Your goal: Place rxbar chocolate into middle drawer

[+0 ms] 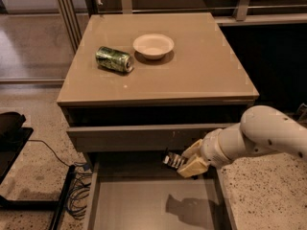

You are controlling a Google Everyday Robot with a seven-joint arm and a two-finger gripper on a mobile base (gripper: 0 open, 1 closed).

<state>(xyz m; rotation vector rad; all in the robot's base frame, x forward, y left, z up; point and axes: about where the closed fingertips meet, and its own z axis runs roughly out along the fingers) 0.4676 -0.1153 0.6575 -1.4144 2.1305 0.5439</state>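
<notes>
While the gripper [187, 160] hung right of center, low in the frame, just under the upper drawer front [124, 138], its fingers pinched the rxbar chocolate [172, 160] above the back edge of the open middle drawer [139, 205], whose floor spread wide below.

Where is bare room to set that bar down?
The middle drawer lies bare between its side walls, below the gripper holding the rxbar chocolate. The cabinet top is free in front and right; green can and bowl crowd its back left.
</notes>
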